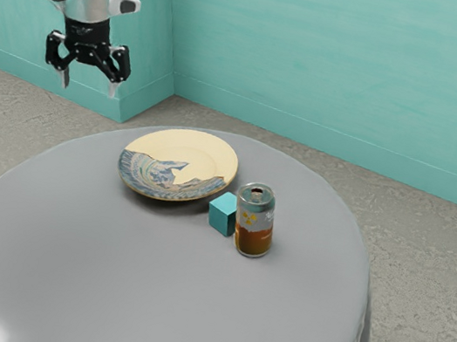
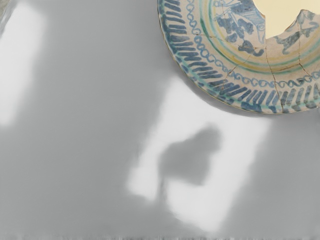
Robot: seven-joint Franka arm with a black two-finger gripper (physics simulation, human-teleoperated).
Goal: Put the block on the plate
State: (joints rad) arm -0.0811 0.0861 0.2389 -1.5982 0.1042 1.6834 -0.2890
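My gripper [image 1: 89, 86] hangs in the air at the exterior view's upper left, well above table height, its two fingers spread wide with nothing between them. A teal block [image 1: 223, 213] rests on the table beside the plate, between it and the can. The plate [image 1: 200, 159], cream with a blue patterned part, lies on the table's far side and carries nothing. In the wrist view the plate [image 2: 235, 82] shows its patterned rim at the upper right.
A soda can [image 1: 255, 222] stands upright right beside the block, on the side toward the exterior view's right. The round table [image 1: 146, 289] has a grey cloth, and teal walls stand behind it.
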